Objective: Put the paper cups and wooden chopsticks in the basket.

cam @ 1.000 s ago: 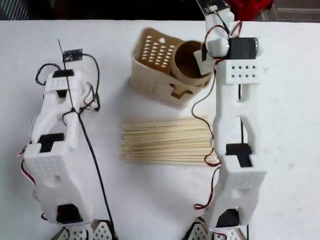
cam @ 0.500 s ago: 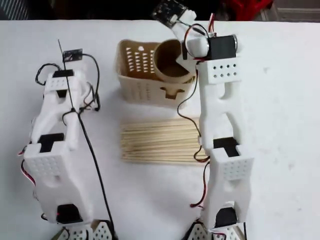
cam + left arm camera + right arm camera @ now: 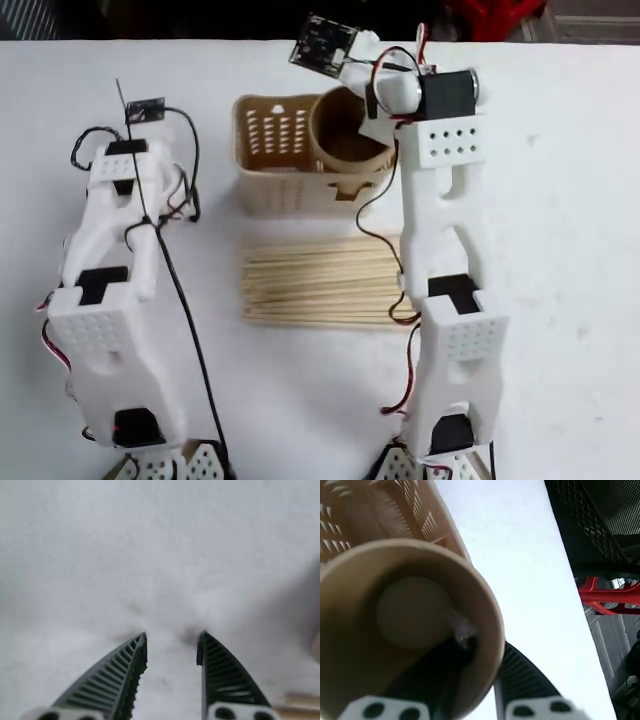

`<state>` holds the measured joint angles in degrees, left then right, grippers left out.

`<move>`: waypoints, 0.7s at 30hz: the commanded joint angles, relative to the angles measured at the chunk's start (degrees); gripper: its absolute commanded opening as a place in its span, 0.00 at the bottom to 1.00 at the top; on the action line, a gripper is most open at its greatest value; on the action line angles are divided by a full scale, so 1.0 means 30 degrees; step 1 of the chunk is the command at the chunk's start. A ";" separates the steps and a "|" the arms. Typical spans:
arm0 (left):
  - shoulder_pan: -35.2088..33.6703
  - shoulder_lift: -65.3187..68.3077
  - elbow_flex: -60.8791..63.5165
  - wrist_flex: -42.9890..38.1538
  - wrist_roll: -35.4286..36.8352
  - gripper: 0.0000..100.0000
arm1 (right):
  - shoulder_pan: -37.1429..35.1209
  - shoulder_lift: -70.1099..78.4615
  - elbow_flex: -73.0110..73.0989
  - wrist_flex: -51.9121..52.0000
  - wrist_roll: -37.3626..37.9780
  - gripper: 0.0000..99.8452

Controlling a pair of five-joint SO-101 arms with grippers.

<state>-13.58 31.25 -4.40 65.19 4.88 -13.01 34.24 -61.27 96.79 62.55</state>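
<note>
Right arm has swung left over the last second, with the right jaws clamped on the paper cup wall (one finger inside, one outside). Cup is now in the right end of the basket, which got nudged left and squared up. I judge it ready for release. The chopsticks lie untouched on the bench, near the basket. My left jaws are parted over bare bench.

The cup stands in the right end of the basket, its wall pinched by the right gripper, while the chopsticks lie on the table just in front of the basket and the left arm rests well to the basket's left.
</note>
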 commanded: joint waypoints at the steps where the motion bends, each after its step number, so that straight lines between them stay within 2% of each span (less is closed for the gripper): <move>1: 0.0425 -0.1011 -0.0059 -0.0381 -0.0088 0.18 | -0.0220 -0.0190 0.0088 0.0396 0.0586 0.02; 6: 0.0425 -0.1011 0.0059 -0.0791 -0.0088 0.18 | -0.0718 0.0982 -0.0029 -0.0220 -0.1084 0.03; 11: 0.0425 -0.1011 0.0059 -0.0762 -0.0088 0.18 | -0.0513 0.0689 -0.0615 -0.0777 -0.5070 0.18; 16: 0.0513 -0.1011 0.0059 -0.0821 -0.0088 0.18 | -0.0337 -0.0571 -0.3077 -0.0278 -0.9670 0.18; 21: 0.0513 -0.1011 0.0088 -0.0762 -0.0088 0.18 | -0.0513 -0.1685 -0.4659 0.0513 -1.1429 0.18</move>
<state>-13.58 31.25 -4.31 63.87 4.88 -14.42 34.07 -71.82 97.41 31.16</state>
